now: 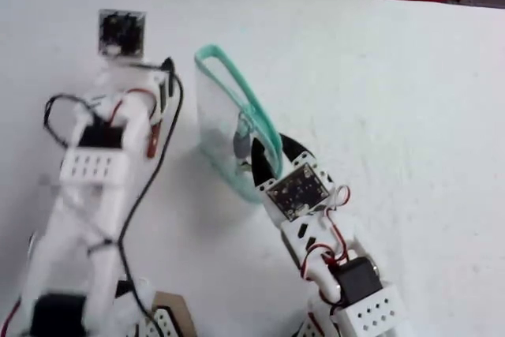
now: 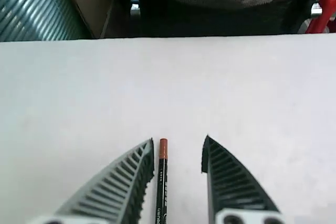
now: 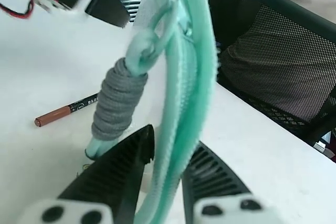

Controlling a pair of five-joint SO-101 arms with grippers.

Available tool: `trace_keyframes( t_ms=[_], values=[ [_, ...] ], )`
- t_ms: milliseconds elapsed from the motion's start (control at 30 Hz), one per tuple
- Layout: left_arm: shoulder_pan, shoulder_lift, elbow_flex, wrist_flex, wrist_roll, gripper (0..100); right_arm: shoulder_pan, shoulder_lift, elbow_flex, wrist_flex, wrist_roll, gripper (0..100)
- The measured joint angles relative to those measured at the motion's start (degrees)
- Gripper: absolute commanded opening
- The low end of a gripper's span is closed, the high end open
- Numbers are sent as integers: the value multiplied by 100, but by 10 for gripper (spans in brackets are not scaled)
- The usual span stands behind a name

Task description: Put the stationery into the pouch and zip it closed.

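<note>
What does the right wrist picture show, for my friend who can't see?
The right gripper pinches the mint-green zipper edge of a clear plastic pouch, holding it upright. A grey-wrapped zip pull hangs beside it, and a thin black pencil with a brown end lies on the white table beyond.

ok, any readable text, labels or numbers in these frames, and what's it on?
Pencil: pale print along the black barrel, too small and blurred to read.
Square card on the table: a black pattern, no characters I can make out.
Pouch: no text visible.
Nothing here is legible enough to quote.
</note>
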Motion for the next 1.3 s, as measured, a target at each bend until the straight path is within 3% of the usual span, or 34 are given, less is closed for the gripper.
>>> trace_keyframes(
  t_ms=[200,333,467,667,933,1300],
  values=[
    [-62,2101,-1398,158,0,172,0,0,9,0,0,20],
    [-53,3147,-2505,879,0,226,0,0,9,0,0,20],
    [-176,3921,-3446,1512,316,226,0,0,9,0,0,20],
    [-501,5169,-4571,1837,448,226,0,0,9,0,0,20],
    [-475,6752,-6629,3244,448,225,0,0,18,0,0,20],
    [-448,8633,-9574,5029,255,109,0,0,18,0,0,20]
  ],
)
